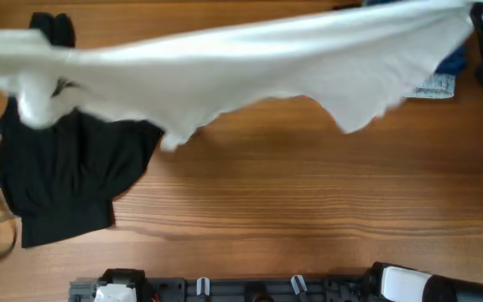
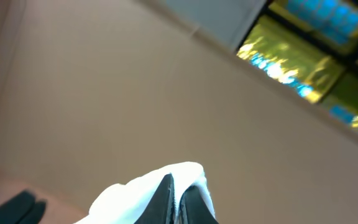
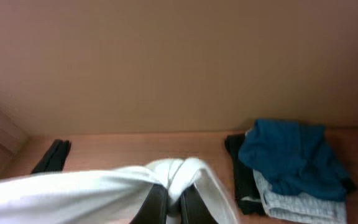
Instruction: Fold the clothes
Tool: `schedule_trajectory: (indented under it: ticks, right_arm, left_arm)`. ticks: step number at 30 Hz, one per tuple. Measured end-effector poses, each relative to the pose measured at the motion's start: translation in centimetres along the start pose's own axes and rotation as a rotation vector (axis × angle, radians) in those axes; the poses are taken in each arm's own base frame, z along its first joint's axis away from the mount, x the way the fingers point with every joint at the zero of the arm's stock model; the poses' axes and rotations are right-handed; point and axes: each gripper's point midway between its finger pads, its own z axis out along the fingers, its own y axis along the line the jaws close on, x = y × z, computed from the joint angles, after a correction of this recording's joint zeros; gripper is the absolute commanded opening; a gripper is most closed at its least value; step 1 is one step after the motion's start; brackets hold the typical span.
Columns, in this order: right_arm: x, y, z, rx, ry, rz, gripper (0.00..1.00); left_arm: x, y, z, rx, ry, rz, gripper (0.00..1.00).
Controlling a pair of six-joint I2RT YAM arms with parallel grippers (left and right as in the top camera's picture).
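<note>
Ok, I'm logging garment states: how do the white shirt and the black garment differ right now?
The white shirt hangs stretched between the left hand and right hand, both pinching it; the black garment lies on the table, ungripped. The white shirt spans nearly the whole overhead view; the black garment sits bunched at the left. Both are soft fabric.

Right jaws pinch white T-shirt [image 3: 73, 190] near a blue garment [image 3: 291, 155].

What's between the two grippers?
The white T-shirt, stretched in the air from the left gripper to the right gripper; the overhead view shows it.
</note>
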Motion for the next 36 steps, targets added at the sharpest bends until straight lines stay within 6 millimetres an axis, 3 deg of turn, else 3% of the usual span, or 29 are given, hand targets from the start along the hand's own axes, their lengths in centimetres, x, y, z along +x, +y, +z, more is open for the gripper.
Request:
schedule_trajectory:
  ticks: [2, 5, 8, 11, 15, 19, 22, 23, 25, 27, 30, 33, 36]
  right_arm:
    - [0.5, 0.1, -0.6, 0.006, 0.016, 0.004, 0.04]
    - [1.7, -0.2, -0.7, 0.022, 0.063, 0.005, 0.04]
    - [2.2, -0.5, -0.4, 0.031, 0.088, 0.004, 0.04]
    - [2.4, -1.0, 0.7, 0.036, 0.110, 0.006, 0.05]
    - [2.1, -2.8, 4.6, 0.037, 0.138, 0.014, 0.04]
    - [0.7, -6.4, 13.3, 0.033, 0.121, 0.012, 0.04]
    - [-1.0, -7.6, 17.8, 0.012, 0.045, -0.007, 0.04]
    - [-2.4, -7.6, 19.4, -0.007, -0.018, -0.029, 0.04]
    - [-4.4, -7.0, 20.7, -0.037, -0.109, -0.059, 0.04]
    - [-6.7, -5.9, 20.6, -0.067, -0.205, -0.090, 0.04]
    - [-9.1, -5.3, 19.8, -0.085, -0.303, -0.105, 0.04]
    - [-9.5, -5.1, 19.7, -0.092, -0.319, -0.098, 0.04]
    - [-8.3, -5.3, 20.9, -0.096, -0.272, -0.077, 0.04]
  left_arm:
    - [-0.9, -0.4, -1.7, 0.033, -0.025, 0.018, 0.04]
    - [-0.5, -0.4, -1.9, 0.035, -0.008, 0.058, 0.04]
    - [0.5, -0.1, -0.8, 0.019, 0.028, 0.091, 0.04]
    - [2.2, 0.2, 2.1, -0.009, 0.082, 0.136, 0.04]
    - [5.5, 1.4, 8.4, -0.088, 0.154, 0.187, 0.04]
    - [10.2, 3.2, 17.9, -0.149, 0.195, 0.238, 0.04]
    - [11.3, 4.1, 23.4, -0.149, 0.127, 0.243, 0.04]
    - [11.3, 4.2, 25.5, -0.134, 0.076, 0.246, 0.04]
    - [11.0, 4.1, 28.0, -0.107, -0.007, 0.259, 0.04]
    - [9.4, 3.1, 29.1, -0.065, -0.116, 0.268, 0.04]
    - [7.2, 2.0, 28.6, -0.037, -0.198, 0.279, 0.04]
    - [5.5, 1.4, 27.8, -0.024, -0.234, 0.309, 0.04]
    - [6.2, 2.3, 28.0, -0.040, -0.185, 0.348, 0.04]
